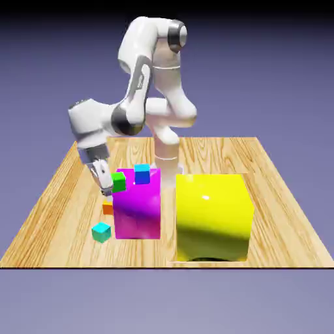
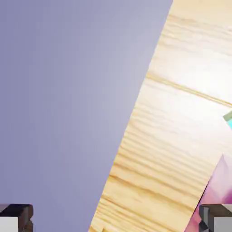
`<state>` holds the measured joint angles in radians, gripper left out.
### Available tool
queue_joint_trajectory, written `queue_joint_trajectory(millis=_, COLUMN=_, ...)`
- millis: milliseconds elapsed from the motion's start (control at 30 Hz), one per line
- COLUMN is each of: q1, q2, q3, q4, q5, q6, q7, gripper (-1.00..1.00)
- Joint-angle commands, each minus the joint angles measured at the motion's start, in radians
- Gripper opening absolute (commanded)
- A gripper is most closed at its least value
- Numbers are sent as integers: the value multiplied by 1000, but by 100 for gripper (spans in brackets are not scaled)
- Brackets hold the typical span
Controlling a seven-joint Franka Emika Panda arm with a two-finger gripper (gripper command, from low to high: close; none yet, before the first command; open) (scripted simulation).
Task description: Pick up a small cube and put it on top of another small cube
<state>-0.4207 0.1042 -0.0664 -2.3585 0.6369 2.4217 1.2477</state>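
Nearest up front: big glossy yellow block (image 1: pixel 214 216). Grey fingertips (image 2: pixel 16 217) spread wide, nothing between, gripper (image 1: pixel 105 187) hanging just beside glossy magenta block (image 1: pixel 138 204), probably lining up a descent. Tiny teal cube (image 1: pixel 101 231) alone on wooden table (image 1: pixel 52 202), easy target. Tiny orange cube (image 1: pixel 107 208) half hidden by magenta. Hand view: teal clipped to a sliver at the edge.

I work in a rendered test scene, not a lived-in room. A bare wooden table (image 1: pixel 59 196) fills the lower half of the exterior view, floating before a flat blue-violet backdrop (image 1: pixel 274 65) with no walls or furniture. On it sit only plain glossy blocks: a big magenta one, a big yellow one and tiny teal, orange, green and blue cubes.
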Motion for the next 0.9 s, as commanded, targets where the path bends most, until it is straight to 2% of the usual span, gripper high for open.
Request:
queue_joint_trajectory(millis=0, q1=-9, q2=28, q3=-10, q4=-7, q5=44, q6=-2, q7=21, gripper=0)
queue_joint_trajectory(millis=267, q1=-118, q2=204, q3=-93, q4=-34, q5=306, q6=-35, q7=204, gripper=0)
queue_joint_trajectory(millis=467, q1=-117, q2=374, q3=-16, q4=20, q5=466, q6=58, q7=85, gripper=0)
queue_joint_trajectory(millis=500, q1=-117, q2=374, q3=-16, q4=20, q5=466, q6=59, q7=85, gripper=-100)
queue_joint_trajectory(millis=700, q1=-113, q2=197, q3=-105, q4=-40, q5=295, q6=-40, q7=199, gripper=-100)
queue_joint_trajectory(millis=867, q1=-36, q2=79, q3=-286, q4=-131, q5=112, q6=-118, q7=113, gripper=-100)
